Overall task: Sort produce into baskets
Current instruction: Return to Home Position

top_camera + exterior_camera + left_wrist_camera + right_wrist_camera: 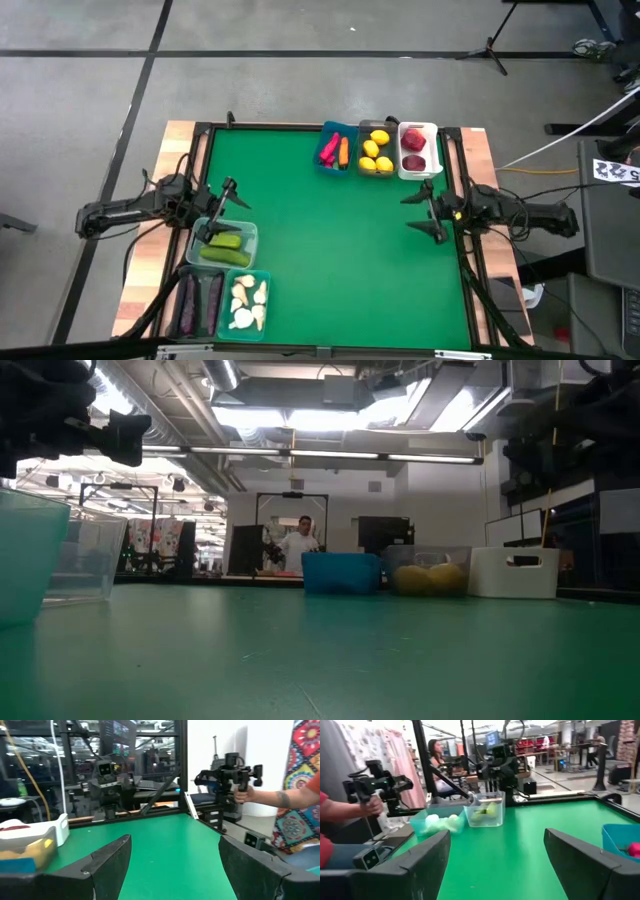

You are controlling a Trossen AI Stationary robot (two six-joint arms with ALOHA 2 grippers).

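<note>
high view has the left gripper [222,212] and right gripper [420,213] both spread open and empty at the side edges of the mat [330,250], all produce [376,155] sitting in bins [432,128] at its far edge and near-left corner, so i'd judge this homing, needing only a clear retreat.

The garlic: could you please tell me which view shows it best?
The high view: the garlic lies unobstructed in the teal bin. The right wrist view shows it as pale lumps farther off; the low view shows only the bin's wall; the left wrist view misses it.
</note>
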